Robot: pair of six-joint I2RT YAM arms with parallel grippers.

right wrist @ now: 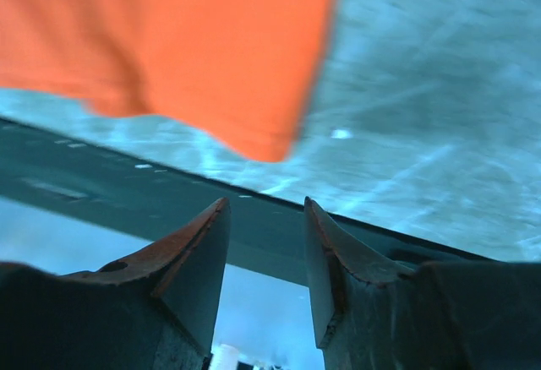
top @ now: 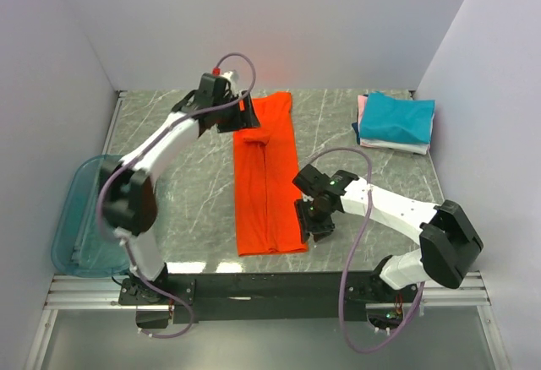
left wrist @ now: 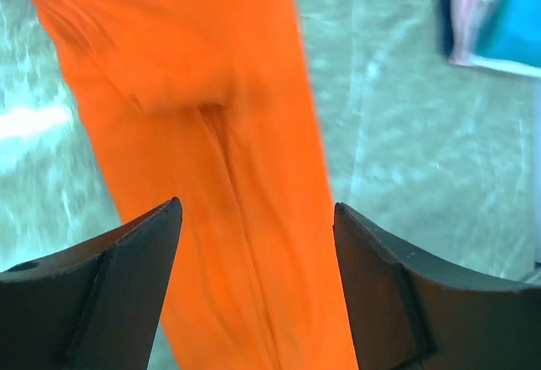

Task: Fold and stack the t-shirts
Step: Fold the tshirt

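A bright orange-red t-shirt (top: 269, 176) lies on the marble table as a long narrow strip, folded lengthwise and running from far to near. My left gripper (top: 245, 115) hovers over the strip's far left end. Its jaws stand wide open above the orange cloth (left wrist: 211, 133) and hold nothing. My right gripper (top: 311, 220) sits just right of the shirt's near right corner (right wrist: 270, 138). It is open, with only the table edge showing between its fingers. A stack of folded t-shirts (top: 396, 122) rests at the far right: teal on top, pink and white below.
A translucent blue-green bin (top: 80, 218) overhangs the table's left edge. The black rail (top: 270, 287) with the arm bases runs along the near edge. Grey walls close in the left, back and right sides. The folded stack (left wrist: 499, 15) shows in the left wrist view's upper right corner.
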